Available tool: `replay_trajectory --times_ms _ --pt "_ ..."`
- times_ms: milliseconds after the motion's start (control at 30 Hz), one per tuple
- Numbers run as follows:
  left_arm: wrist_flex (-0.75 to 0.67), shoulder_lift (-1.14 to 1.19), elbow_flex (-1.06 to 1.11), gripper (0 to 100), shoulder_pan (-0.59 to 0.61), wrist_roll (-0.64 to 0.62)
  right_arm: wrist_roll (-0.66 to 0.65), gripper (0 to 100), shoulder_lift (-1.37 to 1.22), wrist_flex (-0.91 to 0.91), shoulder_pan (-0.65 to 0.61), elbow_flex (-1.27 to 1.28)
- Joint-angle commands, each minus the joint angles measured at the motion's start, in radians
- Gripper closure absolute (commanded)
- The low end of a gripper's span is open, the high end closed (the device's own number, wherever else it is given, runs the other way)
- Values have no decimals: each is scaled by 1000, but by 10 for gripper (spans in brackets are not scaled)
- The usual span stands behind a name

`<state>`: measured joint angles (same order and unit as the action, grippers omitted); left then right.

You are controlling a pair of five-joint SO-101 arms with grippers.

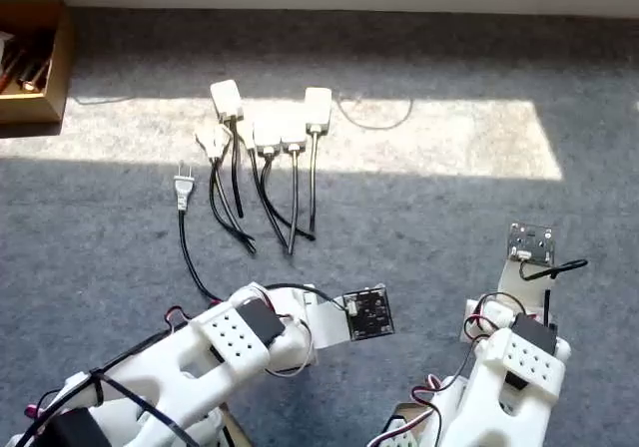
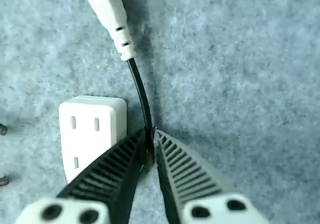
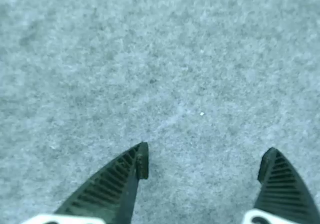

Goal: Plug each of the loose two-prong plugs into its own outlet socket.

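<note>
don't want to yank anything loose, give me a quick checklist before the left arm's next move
1. Left gripper shut on the black cord: ok.
2. Grip on the white plug body itself: not ok, it pinches the cord behind the plug.
3. Outlet socket slots uncovered, socket beside the cord: ok.
4. White plug turned to face those slots: cannot tell.
5. Right gripper open over bare carpet, holding nothing: ok.

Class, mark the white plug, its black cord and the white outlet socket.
white plug (image 2: 106, 11): left wrist view, middle of its body.
black cord (image 2: 139, 91): left wrist view, stretch just below the plug.
white outlet socket (image 2: 95, 143): left wrist view, face below the paired slots.
</note>
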<state>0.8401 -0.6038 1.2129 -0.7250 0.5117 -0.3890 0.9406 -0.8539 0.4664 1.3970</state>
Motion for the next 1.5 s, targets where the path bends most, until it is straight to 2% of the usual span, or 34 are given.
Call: replay_trajectory --times_ms 0,167,367,467,700,800,900,1000,1100,1300,1367,1467 --pt "-12 -7 4 983 12 -2 8 656 -4 15 -10 7" --pt "-5 -7 -77 996 -47 -14 8 656 -4 16 -44 15" --pt "117 27 -381 996 -163 -114 8 656 -4 16 -62 18" --pt "115 170 -544 996 -159 -169 8 656 -4 16 -61 19" --pt "121 699 -891 994 -157 -213 8 656 -4 16 -61 42" --pt "121 783 -947 993 -157 -213 8 656 -4 18 -61 42" --pt "127 760 -944 979 -148 -213 8 656 -4 19 -61 42" --pt "219 697 -952 880 -134 -213 8 656 -4 21 -61 42" --pt "288 601 -954 816 -108 -207 8 656 -4 21 -67 41" --pt "390 406 -955 811 -5 -215 11 656 -4 16 -67 35" --pt "423 340 -955 811 79 -256 12 656 -7 13 -70 16" --pt "446 262 -954 811 305 -371 9 656 -13 -93 -110 -90"
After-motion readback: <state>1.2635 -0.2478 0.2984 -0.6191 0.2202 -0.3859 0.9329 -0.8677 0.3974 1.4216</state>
